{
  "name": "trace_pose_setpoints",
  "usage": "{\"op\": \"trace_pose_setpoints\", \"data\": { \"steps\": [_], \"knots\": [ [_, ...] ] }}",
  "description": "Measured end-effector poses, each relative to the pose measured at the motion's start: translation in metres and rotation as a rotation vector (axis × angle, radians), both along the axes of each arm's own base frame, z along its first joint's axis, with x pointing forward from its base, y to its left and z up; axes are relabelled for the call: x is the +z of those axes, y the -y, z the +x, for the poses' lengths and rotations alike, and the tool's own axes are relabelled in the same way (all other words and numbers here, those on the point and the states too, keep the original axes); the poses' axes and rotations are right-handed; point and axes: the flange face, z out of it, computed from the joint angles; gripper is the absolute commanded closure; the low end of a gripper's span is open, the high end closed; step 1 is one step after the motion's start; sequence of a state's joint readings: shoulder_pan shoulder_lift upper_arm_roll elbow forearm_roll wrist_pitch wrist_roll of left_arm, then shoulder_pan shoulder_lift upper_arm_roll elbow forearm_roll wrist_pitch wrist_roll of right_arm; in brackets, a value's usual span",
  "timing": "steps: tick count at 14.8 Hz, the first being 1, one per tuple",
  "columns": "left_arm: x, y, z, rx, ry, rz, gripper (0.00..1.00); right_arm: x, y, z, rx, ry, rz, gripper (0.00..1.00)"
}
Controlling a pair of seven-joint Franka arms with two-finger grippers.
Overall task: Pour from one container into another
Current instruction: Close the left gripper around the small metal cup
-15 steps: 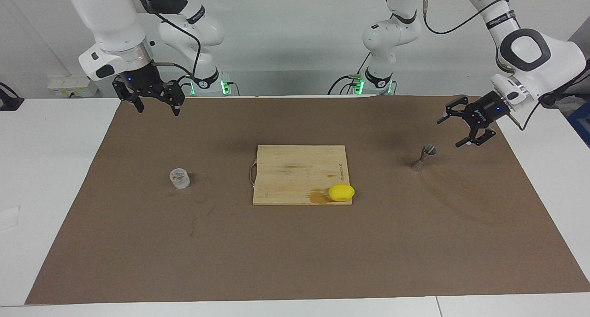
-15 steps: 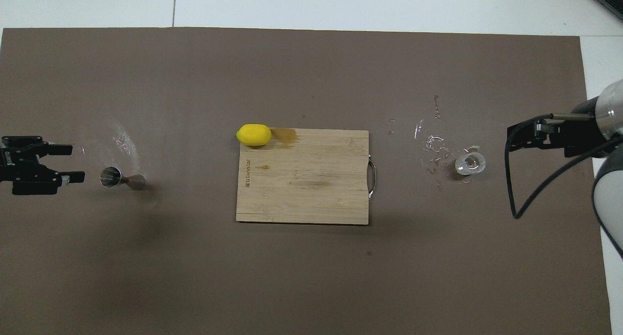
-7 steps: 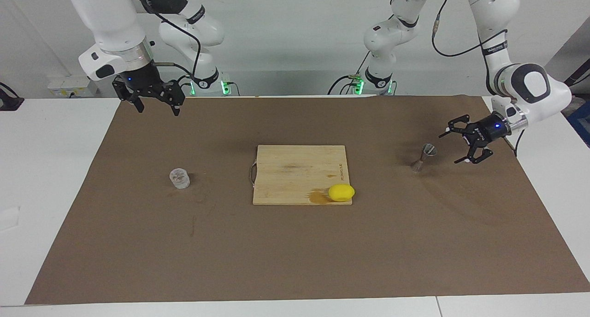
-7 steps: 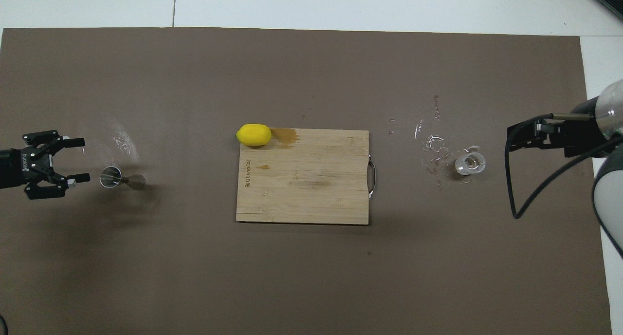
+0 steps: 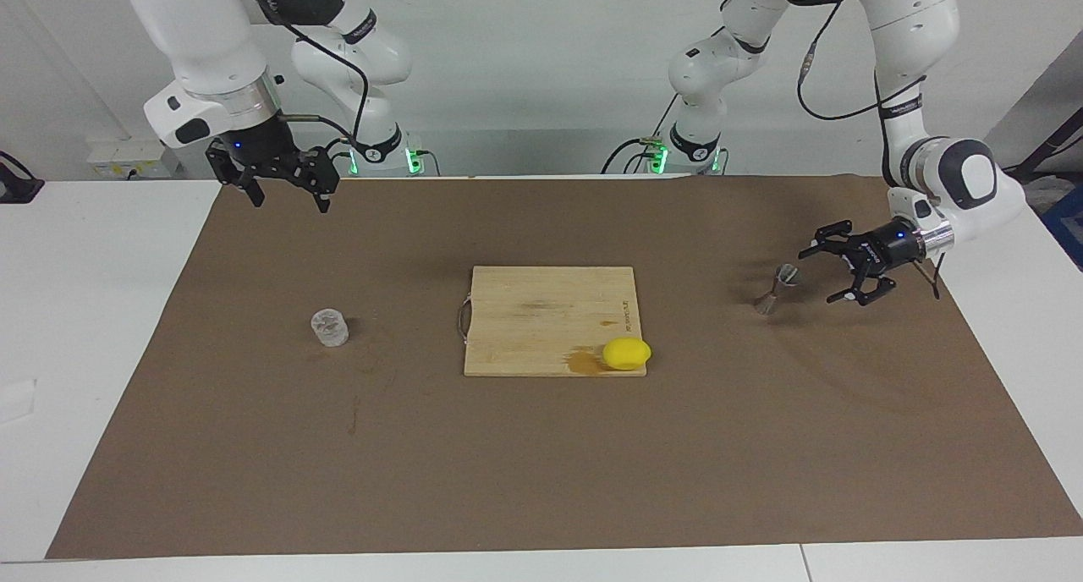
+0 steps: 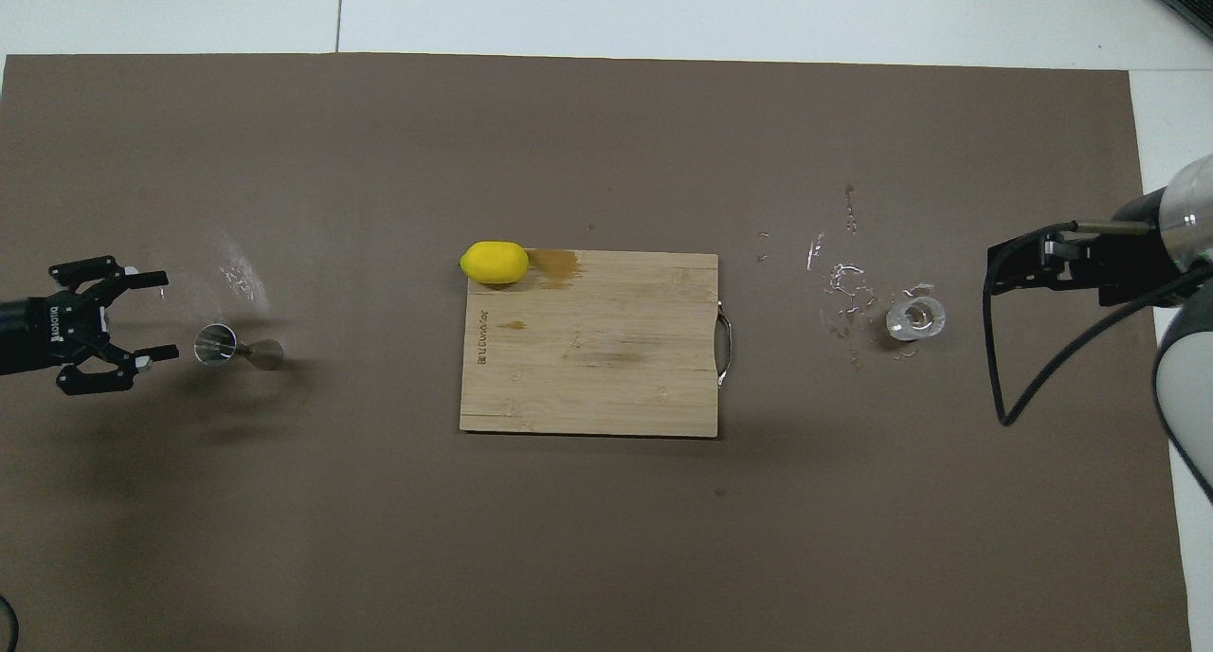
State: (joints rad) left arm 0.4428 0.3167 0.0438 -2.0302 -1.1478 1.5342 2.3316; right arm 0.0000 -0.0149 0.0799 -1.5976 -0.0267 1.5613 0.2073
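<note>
Left gripper (image 5: 831, 271) open-jawed, coming down over the mat, still above the jigger's height, holding nothing. Jigger stands upright toward the left arm's end of the table, just beyond and below the fingertips and not touching; it lies toward the cutting board (image 5: 550, 320) from the gripper, long axis vertical. Judgement: coming lower, then a short sideways advance would bracket its waist. Glass cup (image 5: 329, 327) sits toward the right arm's end. Right gripper (image 5: 286, 193) waits open, raised, well apart from the cup. Lemon (image 5: 627, 354) on board corner.
</note>
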Motion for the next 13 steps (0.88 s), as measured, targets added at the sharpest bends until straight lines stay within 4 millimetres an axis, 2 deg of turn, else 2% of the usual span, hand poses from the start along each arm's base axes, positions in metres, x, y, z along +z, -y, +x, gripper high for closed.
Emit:
{"op": "trace_pose_setpoints", "data": {
  "steps": [2,3,8,13],
  "knots": [
    [-0.019,0.006,-0.003,-0.037,0.035,-0.058,0.0,0.0,0.0,0.0,0.0,0.0,0.0,0.0],
    [-0.021,0.009,-0.005,-0.055,0.039,-0.085,0.0,0.0,0.0,0.0,0.0,0.0,0.0,0.0],
    [-0.019,-0.004,-0.014,-0.051,0.04,-0.129,0.0,0.0,0.0,0.0,0.0,0.0,0.0,0.0],
    [-0.029,-0.007,-0.02,-0.024,0.025,-0.11,0.0,0.0,0.001,0.0,-0.001,0.0,0.0,0.0]
  ]
}}
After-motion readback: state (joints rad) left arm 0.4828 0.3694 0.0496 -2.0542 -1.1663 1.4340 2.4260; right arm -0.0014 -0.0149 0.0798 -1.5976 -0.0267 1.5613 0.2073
